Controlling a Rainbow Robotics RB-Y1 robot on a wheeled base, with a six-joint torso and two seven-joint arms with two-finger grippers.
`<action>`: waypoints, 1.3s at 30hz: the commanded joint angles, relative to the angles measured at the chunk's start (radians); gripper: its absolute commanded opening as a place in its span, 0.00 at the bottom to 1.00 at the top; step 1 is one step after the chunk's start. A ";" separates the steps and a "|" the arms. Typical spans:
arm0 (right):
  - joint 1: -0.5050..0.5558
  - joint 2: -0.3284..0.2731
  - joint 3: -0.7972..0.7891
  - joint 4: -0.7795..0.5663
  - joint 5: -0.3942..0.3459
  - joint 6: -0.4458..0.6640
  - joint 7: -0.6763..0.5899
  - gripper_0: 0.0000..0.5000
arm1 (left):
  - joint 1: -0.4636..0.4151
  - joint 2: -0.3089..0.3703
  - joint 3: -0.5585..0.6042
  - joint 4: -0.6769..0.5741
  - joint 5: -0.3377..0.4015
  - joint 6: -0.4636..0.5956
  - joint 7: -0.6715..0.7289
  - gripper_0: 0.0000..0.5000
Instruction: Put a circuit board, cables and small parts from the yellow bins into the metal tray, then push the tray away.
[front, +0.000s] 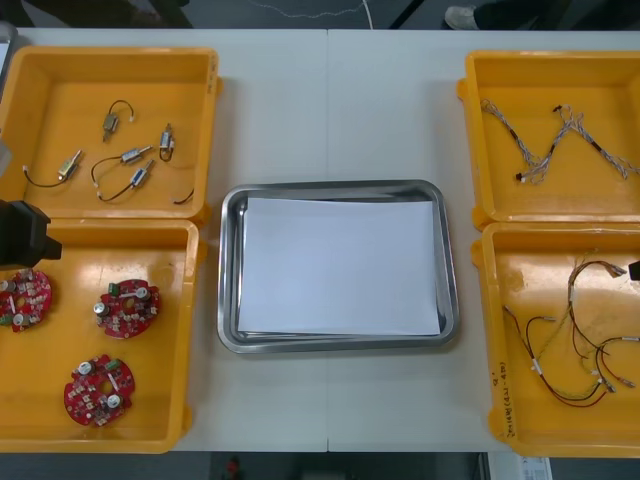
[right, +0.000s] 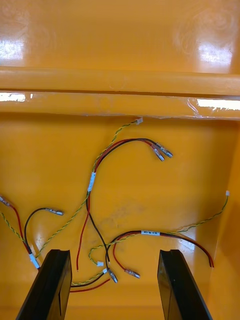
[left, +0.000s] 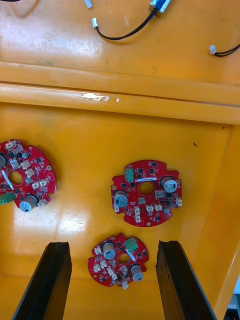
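Three round red circuit boards lie in the near left yellow bin (front: 175, 330). My left gripper (left: 114, 246) hangs open above that bin, and the smallest-looking board (left: 119, 260) shows between its fingers, well below them. A second board (left: 146, 192) lies beyond it and a third (left: 25, 175) off to the side. The left arm (front: 20, 235) shows at the table's left edge. My right gripper (right: 115, 252) is open over the red and yellow cables (right: 100, 200) in the near right bin (front: 495, 330), holding nothing. The metal tray (front: 228, 270) sits in the middle, white inside.
The far left bin (front: 205, 110) holds several small metal parts (front: 135, 155) with black leads. Twisted blue and white cables (front: 555, 140) lie in the far right bin (front: 470, 130). Bare table runs between bins and tray and beyond the tray.
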 joint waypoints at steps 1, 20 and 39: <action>0.016 -0.037 -0.032 -0.031 -0.004 0.003 -0.044 1.00 | 0.014 0.041 0.031 -0.029 0.006 0.007 -0.079 1.00; 0.016 -0.037 -0.032 -0.031 -0.004 0.003 -0.044 1.00 | 0.014 0.041 0.031 -0.029 0.006 0.007 -0.079 1.00; 0.016 -0.037 -0.032 -0.031 -0.004 0.003 -0.044 1.00 | 0.014 0.041 0.031 -0.029 0.006 0.007 -0.079 1.00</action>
